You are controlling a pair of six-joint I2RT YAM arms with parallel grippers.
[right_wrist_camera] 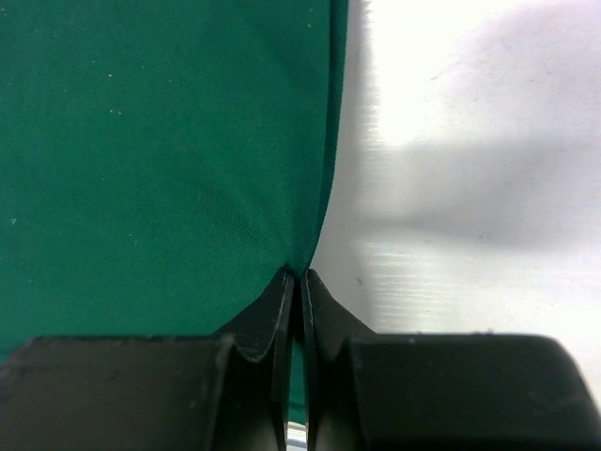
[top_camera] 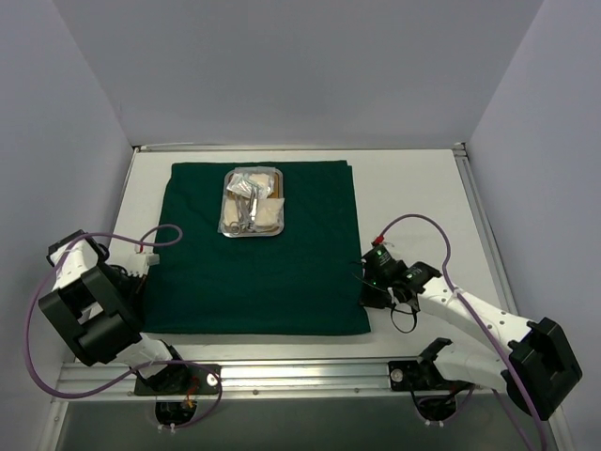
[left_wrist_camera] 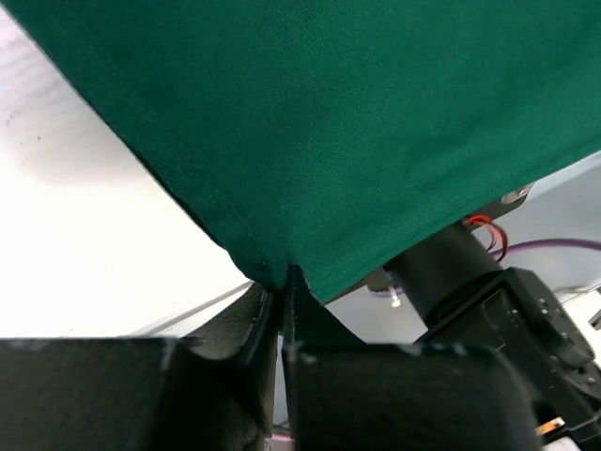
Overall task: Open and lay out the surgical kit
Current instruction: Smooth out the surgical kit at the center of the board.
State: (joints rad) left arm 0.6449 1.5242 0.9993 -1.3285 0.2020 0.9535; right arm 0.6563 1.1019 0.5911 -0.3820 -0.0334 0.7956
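Now the left fingers [left_wrist_camera: 252,331] and right fingers [right_wrist_camera: 272,319] pinch shut on the green cloth's [top_camera: 263,277] side edges, with the steel tray [top_camera: 252,202] toward the tabletop's [top_camera: 413,188] far edge; next probably comes laying the cloth's near edge down and letting go.

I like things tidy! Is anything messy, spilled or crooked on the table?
Nothing stands out. The dark green cloth's near part is held up off the table, the rectangular steel tray sits on the cloth with its tools inside, nothing spilled. The left gripper and right gripper each pinch a cloth edge.
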